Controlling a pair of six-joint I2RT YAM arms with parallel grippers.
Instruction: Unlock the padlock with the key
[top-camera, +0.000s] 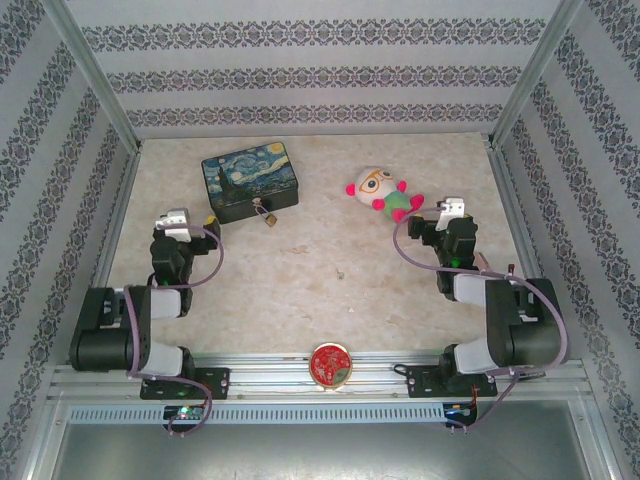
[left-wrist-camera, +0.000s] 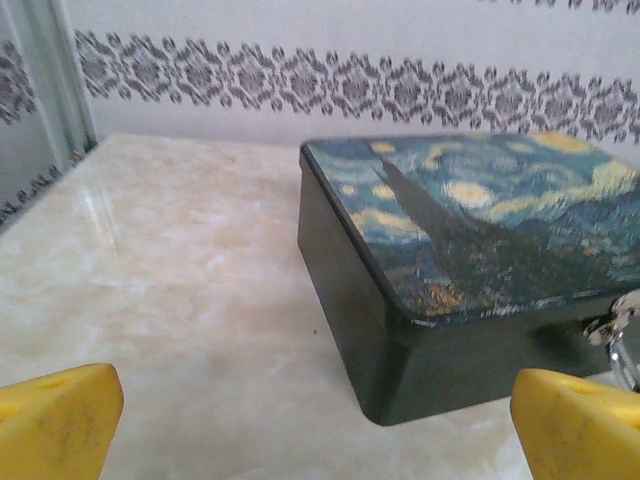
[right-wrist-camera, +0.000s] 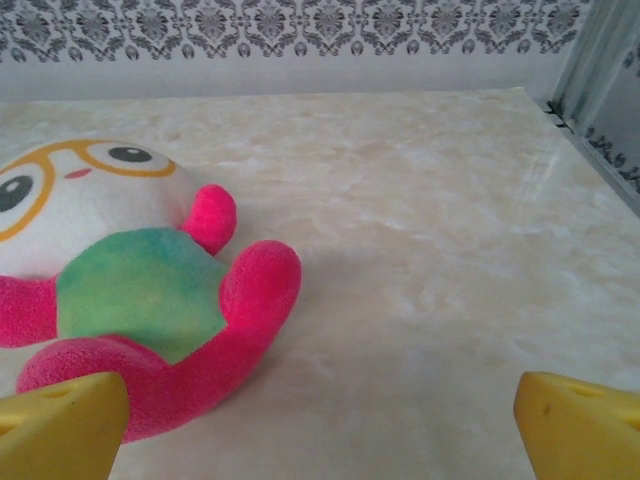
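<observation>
Two arms with jaws spread, padlock at the painted tin box.

The padlock (top-camera: 268, 213) (brass body, thin silvery shackle) lies against the near side of the starry-night tin box (top-camera: 250, 182), toward its right corner, at the far left of the table (top-camera: 300, 290). The left gripper (left-wrist-camera: 318, 425) stands fully open and holds nothing, facing the box's left corner. The right gripper (right-wrist-camera: 320, 430) is likewise wide open and empty-handed, just beside a pink-and-green plush toy (top-camera: 385, 193).
</observation>
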